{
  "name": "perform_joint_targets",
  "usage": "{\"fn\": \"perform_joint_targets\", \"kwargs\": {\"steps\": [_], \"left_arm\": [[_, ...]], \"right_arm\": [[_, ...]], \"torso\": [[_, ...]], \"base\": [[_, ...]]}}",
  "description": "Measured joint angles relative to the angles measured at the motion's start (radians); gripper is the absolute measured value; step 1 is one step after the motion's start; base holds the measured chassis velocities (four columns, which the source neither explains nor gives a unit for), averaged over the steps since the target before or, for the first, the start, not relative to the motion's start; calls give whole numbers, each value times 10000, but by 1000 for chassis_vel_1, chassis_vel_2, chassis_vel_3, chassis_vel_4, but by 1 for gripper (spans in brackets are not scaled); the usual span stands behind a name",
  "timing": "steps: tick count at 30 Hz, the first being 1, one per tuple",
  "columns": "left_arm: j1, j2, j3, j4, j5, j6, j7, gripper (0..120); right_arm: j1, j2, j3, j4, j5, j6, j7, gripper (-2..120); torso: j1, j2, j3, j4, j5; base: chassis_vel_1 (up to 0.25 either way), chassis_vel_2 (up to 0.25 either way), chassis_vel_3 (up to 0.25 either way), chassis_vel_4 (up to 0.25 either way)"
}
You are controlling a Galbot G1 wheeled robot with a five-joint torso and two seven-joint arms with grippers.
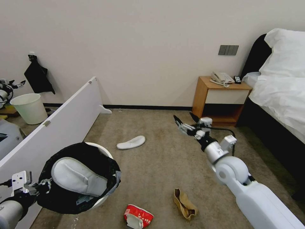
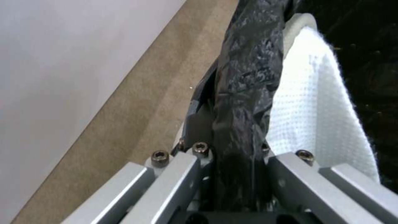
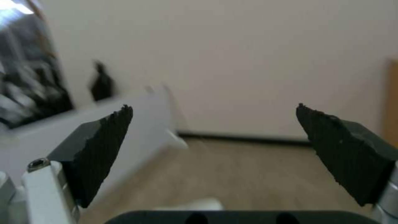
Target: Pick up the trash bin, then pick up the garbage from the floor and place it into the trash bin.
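Black bag over the rim is pinched by the left hand (image 2: 232, 174), so the bin (image 1: 79, 178) hangs off the floor w/ mouth tipped up-right for drops; one slipper (image 1: 79, 176) lies in it, toe up-left; right hand (image 1: 187, 122) spread, empty, aimed fwd; second slipper (image 1: 131, 142) on carpet beyond, long axis left-right; wrapper (image 1: 138, 216) & paper bag (image 1: 185, 203) nearer.

Plain cream wall (image 1: 143, 47), tan carpet (image 1: 159, 165), wooden nightstand (image 1: 220, 98) far right, white-sheeted bed (image 1: 282, 92) beside it, white panel (image 1: 60, 124) left
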Motion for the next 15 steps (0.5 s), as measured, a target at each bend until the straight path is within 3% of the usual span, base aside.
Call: {"fn": "perform_joint_targets", "kwargs": {"steps": [7,15], "left_arm": [[3,-9,30,-6,34,0,1,3],[20,-60,64,2,82,0,41,3]], "right_arm": [[-873,-4,497,-717,-1031,-862,-368,100],[-1214,177,146,-1830,-2060,-1201,-884,100]], "torso": [[0,0,0,-3,-1],[0,0,0,-2,-3]], "base": [[0,0,0,0],[0,0,0,0]]}}
